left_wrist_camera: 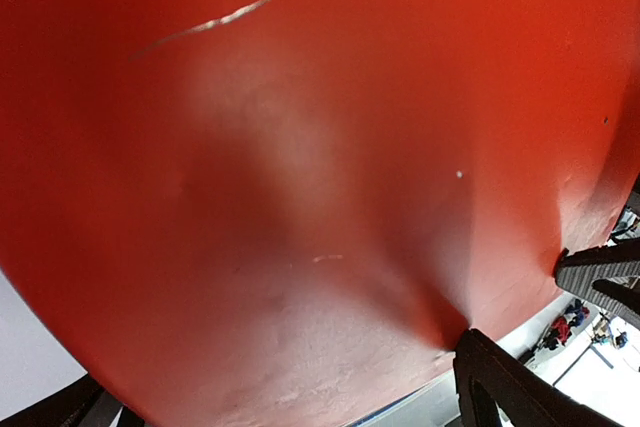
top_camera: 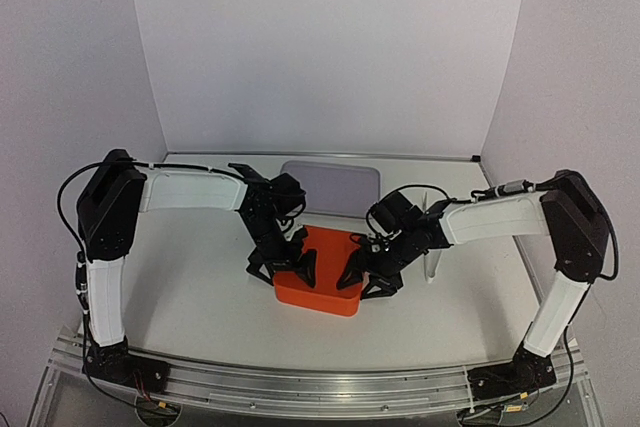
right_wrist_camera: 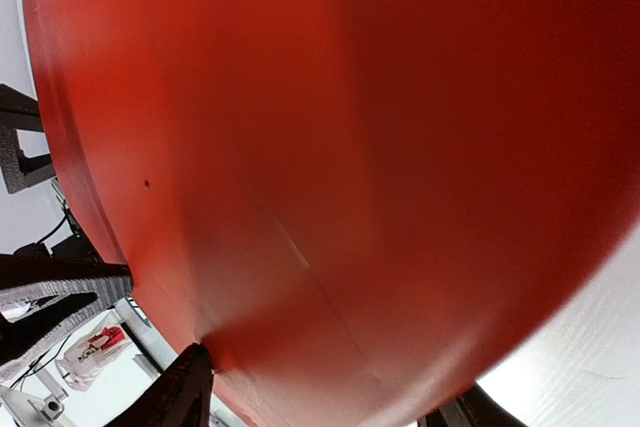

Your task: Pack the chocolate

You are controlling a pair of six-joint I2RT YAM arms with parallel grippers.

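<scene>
A red-orange box [top_camera: 325, 277] sits at the middle of the table, its top closed over. No chocolate shows in any view; it is hidden or out of view. My left gripper [top_camera: 283, 265] is at the box's left end and my right gripper [top_camera: 366, 273] at its right end, both low against it. In the left wrist view the red surface [left_wrist_camera: 300, 167] fills the frame, with the black fingertips [left_wrist_camera: 490, 377] spread wide at the bottom corners. The right wrist view shows the same red surface [right_wrist_camera: 350, 147], fingertips [right_wrist_camera: 175, 387] spread wide. Both grippers are open.
A flat pale grey tray [top_camera: 331, 185] lies behind the box near the back wall. A thin white upright piece [top_camera: 432, 257] stands right of the right gripper. White walls close three sides. An aluminium rail [top_camera: 320, 387] runs along the near edge.
</scene>
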